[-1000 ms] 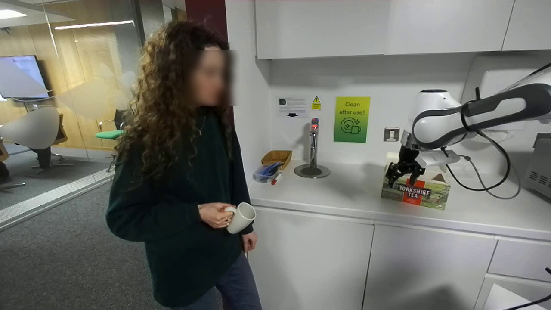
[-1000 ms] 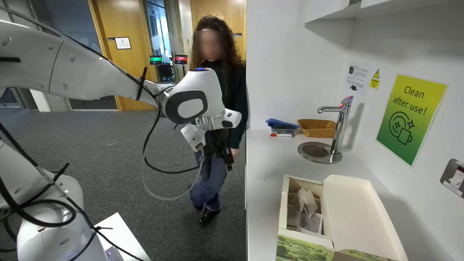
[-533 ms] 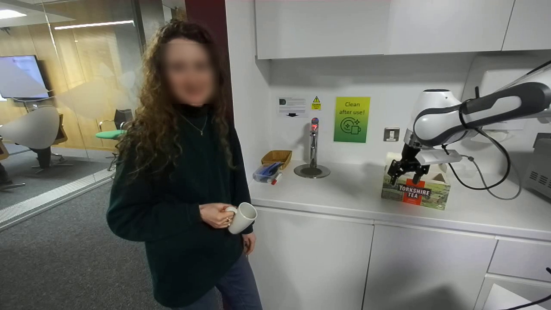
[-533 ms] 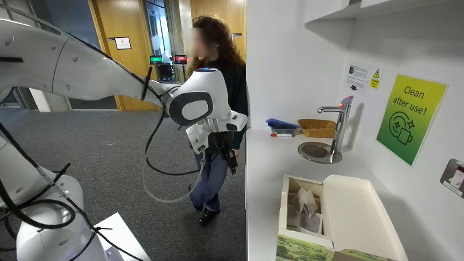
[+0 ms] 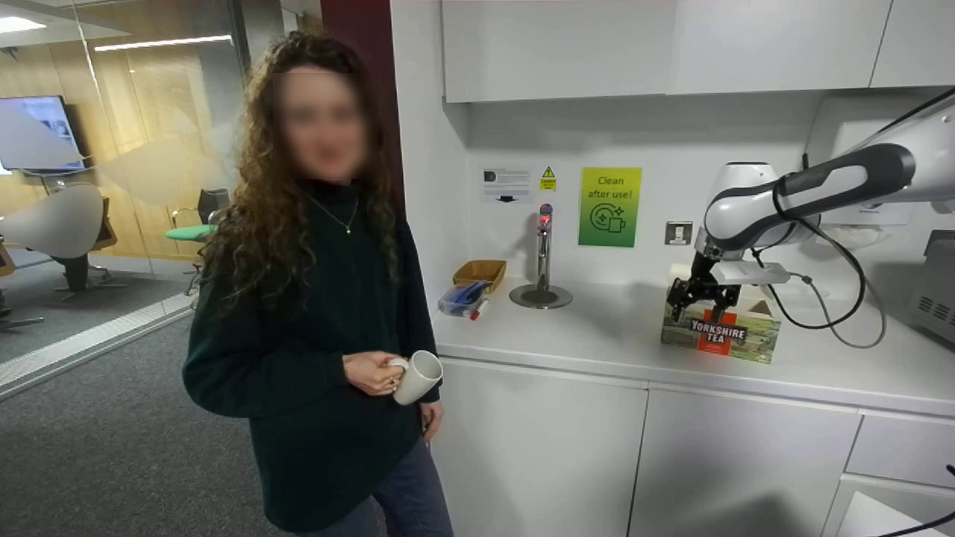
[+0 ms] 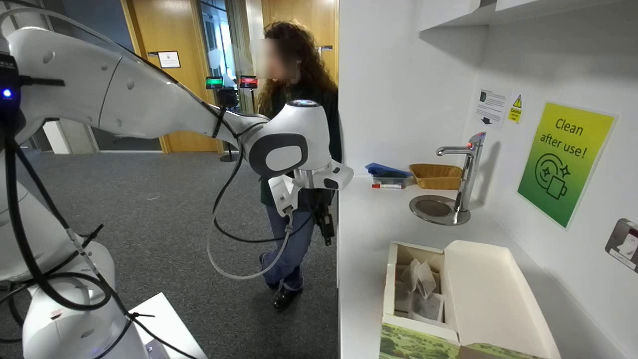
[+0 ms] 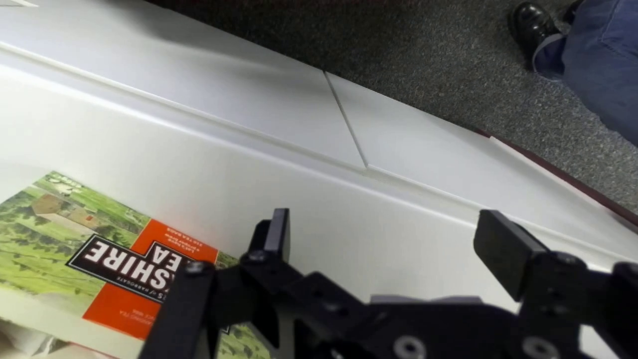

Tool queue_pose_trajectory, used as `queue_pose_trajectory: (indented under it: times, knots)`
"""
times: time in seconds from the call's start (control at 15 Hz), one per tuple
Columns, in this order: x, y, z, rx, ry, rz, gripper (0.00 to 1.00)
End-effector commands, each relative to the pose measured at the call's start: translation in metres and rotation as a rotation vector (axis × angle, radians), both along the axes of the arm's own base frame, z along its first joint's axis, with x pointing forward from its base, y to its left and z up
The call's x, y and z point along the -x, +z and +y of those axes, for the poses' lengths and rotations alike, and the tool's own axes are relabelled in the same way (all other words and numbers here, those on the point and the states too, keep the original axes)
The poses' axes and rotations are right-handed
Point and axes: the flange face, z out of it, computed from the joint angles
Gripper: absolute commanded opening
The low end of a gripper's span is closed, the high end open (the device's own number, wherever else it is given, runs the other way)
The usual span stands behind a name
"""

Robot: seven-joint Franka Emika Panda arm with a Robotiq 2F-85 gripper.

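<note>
Hanging by the front edge of the white laminate table (image 5: 597,335), the black two-fingered end effector (image 7: 381,234) is spread wide, nothing in it. The open green-and-red cardboard tea box (image 5: 720,343) sits from there toward the back edge, long axis roughly along the front. Tally: one box, one tapered white mug (image 5: 419,378), at least two pale tea bags (image 6: 423,281), too jumbled to count tbh.

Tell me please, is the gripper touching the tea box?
Apart. In an exterior view, a strip of the white countertop shows plainly between the gripper and the tea box.
</note>
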Motion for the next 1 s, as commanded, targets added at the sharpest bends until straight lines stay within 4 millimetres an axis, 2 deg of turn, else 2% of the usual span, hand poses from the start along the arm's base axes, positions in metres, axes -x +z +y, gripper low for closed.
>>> queue_pose_trajectory:
  times: [0.0,0.47,0.6,0.93]
  knots:
    - [-0.010,0.010,-0.024,-0.019,-0.049,0.029,1.00]
    - [-0.004,0.042,-0.067,-0.044,-0.131,0.031,1.00]
    - [-0.003,0.044,-0.074,-0.063,-0.141,0.037,1.00]
    - [-0.001,0.034,-0.094,-0.117,-0.193,0.065,1.00]
